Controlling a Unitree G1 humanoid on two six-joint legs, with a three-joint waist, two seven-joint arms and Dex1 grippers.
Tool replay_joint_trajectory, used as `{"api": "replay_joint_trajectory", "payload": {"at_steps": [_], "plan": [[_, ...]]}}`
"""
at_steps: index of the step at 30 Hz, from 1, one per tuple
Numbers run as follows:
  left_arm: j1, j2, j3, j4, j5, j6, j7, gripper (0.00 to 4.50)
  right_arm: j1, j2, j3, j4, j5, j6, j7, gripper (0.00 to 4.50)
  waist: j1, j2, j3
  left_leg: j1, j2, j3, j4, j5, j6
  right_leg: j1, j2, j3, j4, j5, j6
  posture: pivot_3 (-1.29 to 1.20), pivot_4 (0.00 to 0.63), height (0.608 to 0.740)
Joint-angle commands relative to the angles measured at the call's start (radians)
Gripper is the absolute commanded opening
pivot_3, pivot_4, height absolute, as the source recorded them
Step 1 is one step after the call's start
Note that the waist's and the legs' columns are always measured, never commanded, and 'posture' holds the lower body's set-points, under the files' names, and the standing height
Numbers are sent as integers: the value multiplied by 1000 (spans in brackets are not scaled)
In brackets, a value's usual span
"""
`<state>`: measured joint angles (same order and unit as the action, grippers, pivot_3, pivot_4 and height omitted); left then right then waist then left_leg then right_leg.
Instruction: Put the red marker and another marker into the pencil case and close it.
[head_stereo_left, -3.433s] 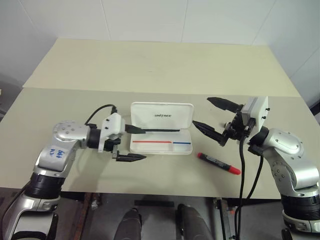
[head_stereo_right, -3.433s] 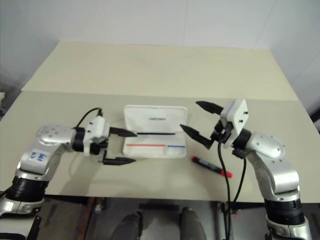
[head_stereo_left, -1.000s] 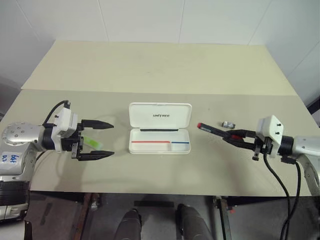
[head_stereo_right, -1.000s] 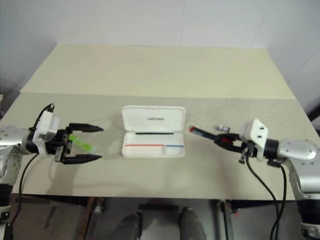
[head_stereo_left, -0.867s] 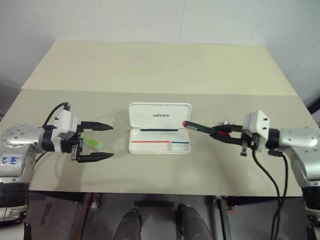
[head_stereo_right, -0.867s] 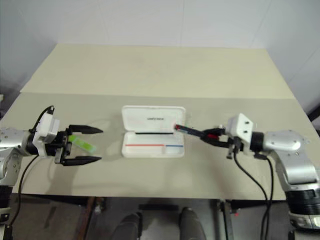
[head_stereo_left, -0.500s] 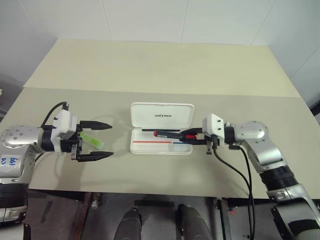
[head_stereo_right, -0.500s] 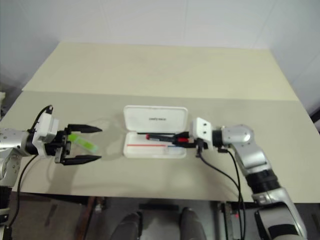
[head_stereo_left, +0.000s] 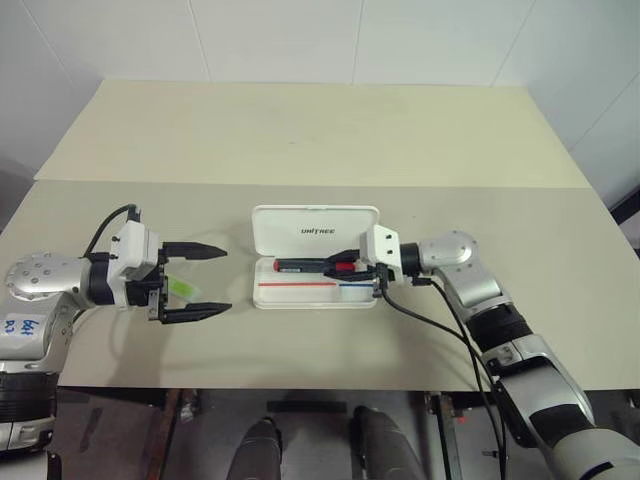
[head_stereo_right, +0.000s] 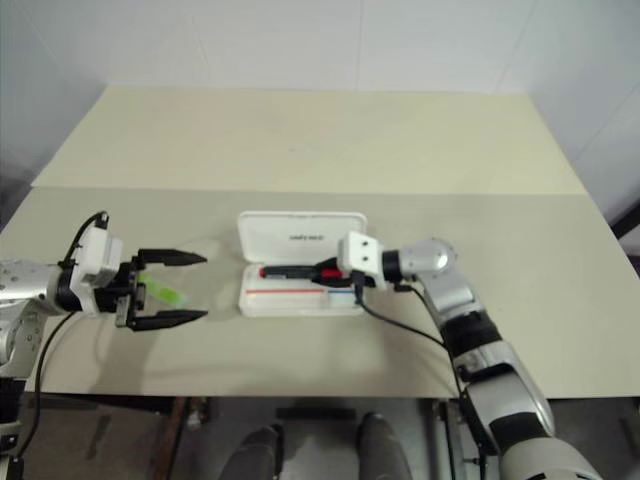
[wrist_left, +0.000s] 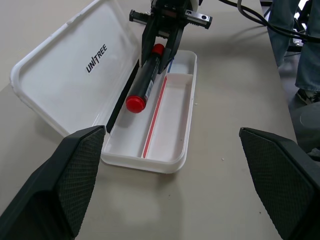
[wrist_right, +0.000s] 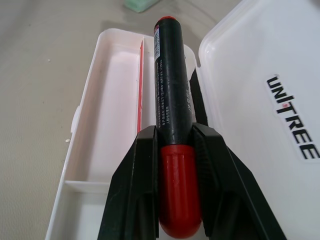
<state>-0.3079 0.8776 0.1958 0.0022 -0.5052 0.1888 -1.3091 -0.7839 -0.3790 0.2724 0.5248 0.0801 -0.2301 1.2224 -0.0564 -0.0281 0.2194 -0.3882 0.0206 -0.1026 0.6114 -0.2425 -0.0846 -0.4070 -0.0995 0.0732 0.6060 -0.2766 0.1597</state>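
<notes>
The white pencil case (head_stereo_left: 315, 232) lies open at the table's middle, lid leaning back, red and blue lines in its tray. My right gripper (head_stereo_left: 350, 268) reaches in from the right and is shut on the red marker (head_stereo_left: 308, 266), held level over the tray's rear side; its fingers (wrist_right: 142, 190) clamp the marker's red end (wrist_right: 175, 210). The marker (wrist_left: 146, 82) points along the case's length. At the left, my left gripper (head_stereo_left: 227, 279) stands open above the lime-green marker (head_stereo_left: 180, 288), which lies on the table beneath it.
A seam splits the near table from the far table section (head_stereo_left: 320, 130). The front table edge runs just below both arms. Cables hang from each wrist. A person's legs (wrist_left: 300, 50) stand beyond the table in the left wrist view.
My right gripper has swung left with the red marker, from the table's right side to over the case's tray. The left gripper has stayed open and drawn back left from beside the case.
</notes>
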Motion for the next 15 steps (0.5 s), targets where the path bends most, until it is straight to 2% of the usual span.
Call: {"api": "replay_joint_trajectory", "payload": {"at_steps": [1, 10, 11, 12, 15], "plan": [[-7, -4, 18, -39, -21, 0, 10, 4500, -37, 20, 1, 35, -25, -75, -23, 595, -1, 0, 0, 0, 0, 0, 0, 0, 0, 0, 0, 0, 1, 0, 0, 0, 150, 740], [-23, -16, 7, -37, -18, -2, 13, 4500, -46, 36, -15, 63, -32, -103, -37, 595, -1, 0, 0, 0, 1, 0, 0, 0, -1, -2, 1, 0, 3, -1, -2, 0, 150, 740], [-25, -17, 6, -35, -18, -2, 12, 4500, -46, 38, -16, 60, -30, -102, -38, 1342, -1, 0, 0, 0, 1, 0, 0, 0, -1, -2, 1, 0, 3, -1, -2, 0, 150, 740], [-27, -17, 6, -34, -17, -3, 11, 4500, -46, 38, -17, 59, -30, -101, -39, 1591, -1, 0, 0, 0, 1, 0, 0, 0, -1, -2, 1, 0, 3, -1, -2, 0, 150, 740], [-34, -20, 2, -29, -14, -5, 9, 4500, -48, 41, -20, 57, -36, -117, -55, 2762, -1, 0, 0, 0, 1, 0, 0, 0, -1, -2, 1, 0, 4, -1, -2, 0, 150, 740]]}}
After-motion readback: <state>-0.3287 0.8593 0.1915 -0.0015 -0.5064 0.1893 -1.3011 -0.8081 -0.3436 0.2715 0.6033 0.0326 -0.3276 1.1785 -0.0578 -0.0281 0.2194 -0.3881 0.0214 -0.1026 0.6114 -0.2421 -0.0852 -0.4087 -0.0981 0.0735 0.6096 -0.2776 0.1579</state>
